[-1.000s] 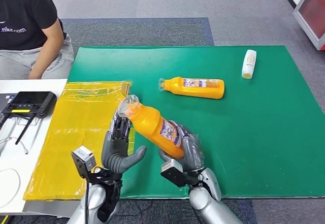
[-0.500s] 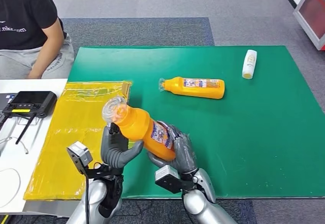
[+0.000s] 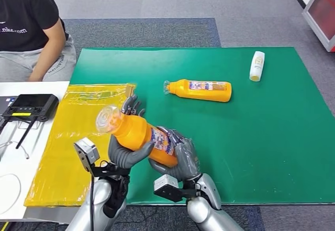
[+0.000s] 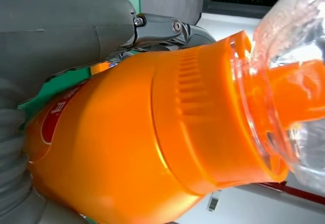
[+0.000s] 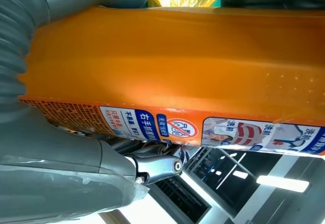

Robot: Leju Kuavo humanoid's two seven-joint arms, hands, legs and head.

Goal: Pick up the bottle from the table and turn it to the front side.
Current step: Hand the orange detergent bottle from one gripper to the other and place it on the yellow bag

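An orange bottle (image 3: pixel 139 133) with a clear cap (image 3: pixel 107 119) hangs tilted above the green mat's near edge, cap end raised toward the left. My right hand (image 3: pixel 182 158) grips its base end, where the printed label faces up. My left hand (image 3: pixel 127 151) is open at the neck end, thumb underneath and fingers (image 3: pixel 132 105) behind it. The left wrist view has the orange bottle (image 4: pixel 134 148) close up with the left hand's thumb (image 4: pixel 57 31) along it. In the right wrist view the bottle (image 5: pixel 172 61) lies in the right hand (image 5: pixel 57 183), label strip showing.
A second orange bottle (image 3: pixel 201 90) lies on the green mat (image 3: pixel 268 136), and a small white bottle (image 3: pixel 256 65) lies at its far right. A yellow plastic sheet (image 3: pixel 75 131) covers the left. A black controller (image 3: pixel 29 107) sits on the white table. A person (image 3: pixel 31 26) sits at far left.
The bottle has shifted left and toward me, its cap end rising. My left hand, first beside the neck, has moved under it, still open; the right hand kept its grip and followed.
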